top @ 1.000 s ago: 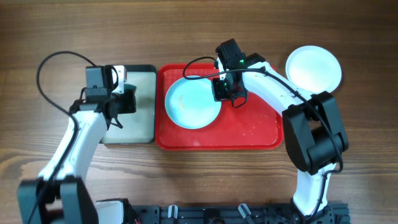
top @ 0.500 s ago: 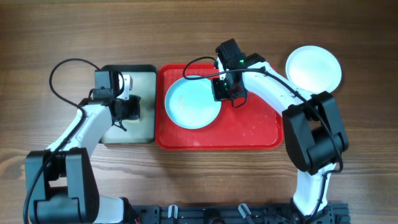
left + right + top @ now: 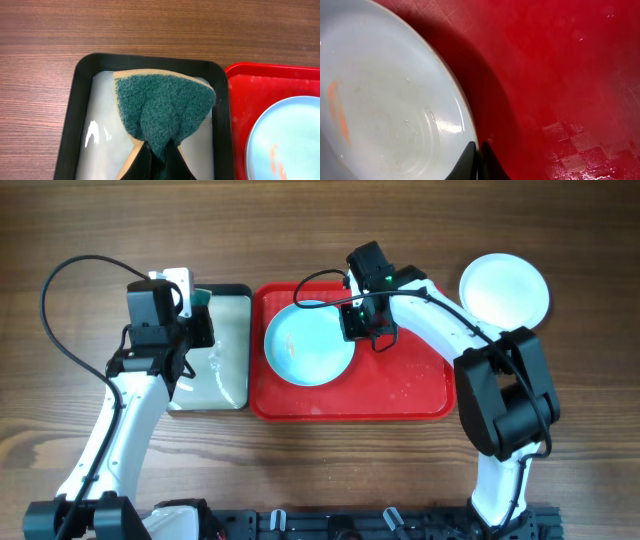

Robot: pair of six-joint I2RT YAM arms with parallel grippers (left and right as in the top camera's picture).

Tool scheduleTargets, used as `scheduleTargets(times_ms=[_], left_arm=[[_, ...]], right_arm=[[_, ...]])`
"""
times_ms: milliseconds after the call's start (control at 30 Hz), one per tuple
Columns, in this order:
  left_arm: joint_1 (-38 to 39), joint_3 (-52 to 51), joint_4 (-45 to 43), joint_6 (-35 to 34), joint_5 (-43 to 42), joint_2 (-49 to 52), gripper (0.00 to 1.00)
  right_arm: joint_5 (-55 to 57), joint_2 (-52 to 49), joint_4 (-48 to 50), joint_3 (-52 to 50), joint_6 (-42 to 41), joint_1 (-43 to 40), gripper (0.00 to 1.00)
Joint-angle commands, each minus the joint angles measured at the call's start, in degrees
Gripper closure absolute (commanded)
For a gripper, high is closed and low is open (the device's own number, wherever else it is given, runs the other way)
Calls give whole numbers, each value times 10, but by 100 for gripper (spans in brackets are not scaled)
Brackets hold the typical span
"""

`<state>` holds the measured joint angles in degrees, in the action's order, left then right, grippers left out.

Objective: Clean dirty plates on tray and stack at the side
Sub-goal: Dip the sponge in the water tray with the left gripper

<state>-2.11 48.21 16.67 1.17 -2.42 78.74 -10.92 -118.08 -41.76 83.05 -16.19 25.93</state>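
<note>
A pale blue plate (image 3: 308, 345) with an orange smear lies tilted in the left half of the red tray (image 3: 400, 395). My right gripper (image 3: 352, 320) is shut on the plate's right rim; the right wrist view shows the jaws (image 3: 477, 148) pinching the rim of the plate (image 3: 395, 100) over the tray (image 3: 560, 75). My left gripper (image 3: 196, 315) is shut on a teal sponge (image 3: 203, 298), held above the small tray. The left wrist view shows the sponge (image 3: 162, 107) in the jaws (image 3: 160, 150). A white plate (image 3: 505, 288) lies on the table at the far right. A third plate does not show.
A black-rimmed grey tray (image 3: 225, 370) holding water stands left of the red tray, touching it; it also shows in the left wrist view (image 3: 70, 120). Wet drops lie on the red tray's right half. Bare wooden table (image 3: 320, 220) surrounds both.
My left gripper has lifted the sponge off the grey tray's bottom and moved toward its back edge. The right gripper and the blue plate have not moved.
</note>
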Motion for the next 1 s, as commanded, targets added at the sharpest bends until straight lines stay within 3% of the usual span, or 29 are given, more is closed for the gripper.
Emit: scheduleTargets(times_ms=[0, 133, 200, 300, 433, 500, 767, 967], left_arm=[[-3, 11, -2, -19, 5, -7, 96], [-3, 11, 8, -56, -1, -7, 96], [-3, 11, 8, -112, 31, -7, 96], [-3, 28, 42, -121, 31, -7, 96], [-9, 164, 211, -119, 37, 19, 96], [-12, 197, 252, -118, 51, 34, 96], [-7, 202, 269, -106, 40, 92, 96], [60, 201, 252, -107, 64, 92, 96]], right_arm=[[-5, -9, 5, 11, 6, -1, 96], [-9, -9, 6, 11, 3, -1, 96], [-10, -9, 5, 11, -29, -1, 96], [-10, -8, 5, 11, -35, -1, 96], [-10, -9, 5, 11, -35, -1, 96], [-10, -9, 5, 11, -35, -1, 96], [-12, -9, 6, 11, -35, -1, 96], [-12, -9, 6, 11, -35, -1, 96]])
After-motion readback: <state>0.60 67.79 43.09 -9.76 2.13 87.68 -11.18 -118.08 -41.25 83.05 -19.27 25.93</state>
